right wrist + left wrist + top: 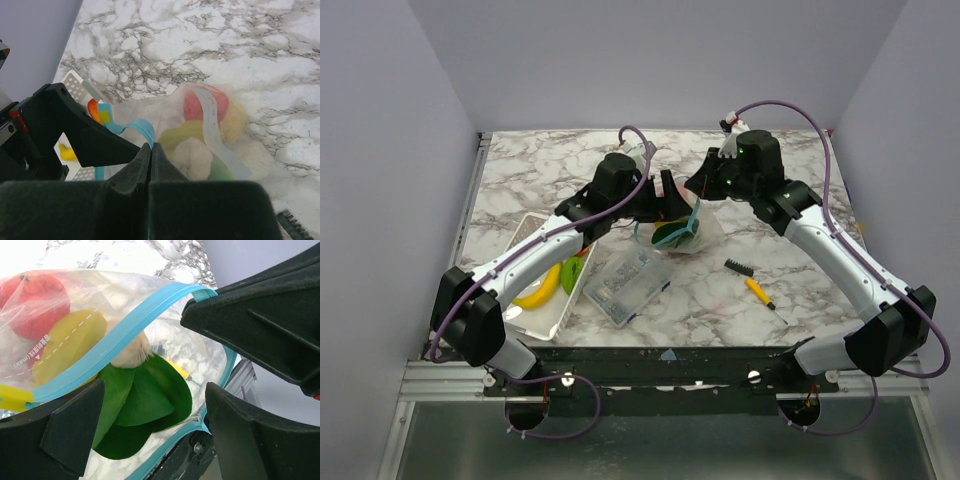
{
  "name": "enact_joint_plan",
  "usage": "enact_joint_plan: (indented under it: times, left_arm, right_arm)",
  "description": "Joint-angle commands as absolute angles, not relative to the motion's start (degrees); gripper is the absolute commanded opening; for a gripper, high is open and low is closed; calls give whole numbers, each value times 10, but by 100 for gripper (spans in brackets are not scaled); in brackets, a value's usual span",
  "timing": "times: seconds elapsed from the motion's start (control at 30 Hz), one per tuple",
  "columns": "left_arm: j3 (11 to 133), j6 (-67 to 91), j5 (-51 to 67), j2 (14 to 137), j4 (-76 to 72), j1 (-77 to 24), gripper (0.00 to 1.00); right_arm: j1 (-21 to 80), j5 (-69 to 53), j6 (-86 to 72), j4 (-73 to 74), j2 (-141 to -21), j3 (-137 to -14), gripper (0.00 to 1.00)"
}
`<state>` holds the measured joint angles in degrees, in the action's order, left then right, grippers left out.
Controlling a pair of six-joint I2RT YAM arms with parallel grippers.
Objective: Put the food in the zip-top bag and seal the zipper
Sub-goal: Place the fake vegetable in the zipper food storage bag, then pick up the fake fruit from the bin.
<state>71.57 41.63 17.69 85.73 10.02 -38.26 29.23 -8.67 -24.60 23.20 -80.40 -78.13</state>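
Right gripper point(150, 150): fingers pressed together, apparently pinching the zip-top bag point(167, 117) at its zipper point(141, 127). Left gripper point(155, 405): jaws spread astride the bag mouth. Food point(145, 400): inside the bag, mid-table. Banana point(542, 290): on white tray point(530, 235).

Robot test booth in a lab, plain pale walls point(390, 90) on three sides, marble-pattern table point(540, 165), left arm point(535, 250) and right arm point(840, 255) bolted to a metal rail point(650, 366), purple cables point(827, 170)
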Motion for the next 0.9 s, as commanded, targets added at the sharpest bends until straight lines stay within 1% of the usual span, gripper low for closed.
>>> enact_joint_plan:
  times: [0.0, 0.17, 0.4, 0.6, 0.7, 0.87]
  left_arm:
    - [736, 408, 151, 840, 117, -384, 84]
    - [706, 389, 143, 778, 131, -376, 85]
    - [615, 381, 154, 654, 137, -347, 85]
    - [528, 376, 135, 535, 183, -280, 89]
    - [488, 358, 106, 489, 224, -236, 89]
    - [460, 373, -15, 477, 322, -174, 89]
  right_arm:
    - [290, -81, -248, 217, -782, -779, 0]
    - [290, -79, -248, 218, -778, -778, 1]
    - [289, -79, -244, 218, -782, -777, 1]
    - [290, -87, -240, 218, -793, -783, 0]
    - [290, -89, -238, 218, -794, -783, 1]
    - [290, -83, -234, 218, -792, -782, 1]
